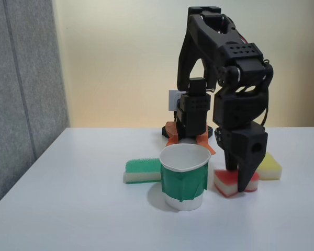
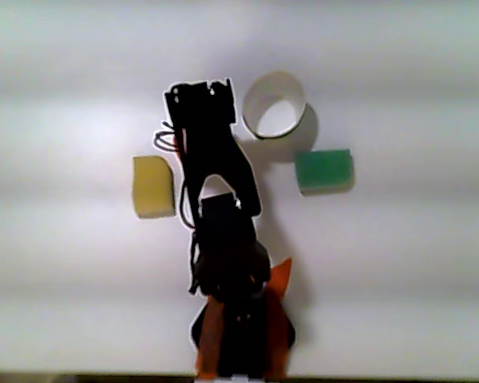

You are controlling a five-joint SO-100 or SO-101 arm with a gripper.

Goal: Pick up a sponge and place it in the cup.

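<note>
Because the sponge (image 1: 231,182) is made of soft foam under a red scouring top, it is probably very light and will squash when pinched, so a hold across its two long sides near the middle seems best. It lies flat on the table (image 1: 68,209) just right of the cup (image 1: 184,178) in the fixed view, and the gripper (image 1: 239,178) stands on it with fingers narrowly apart; whether they already press it, I cannot tell
</note>
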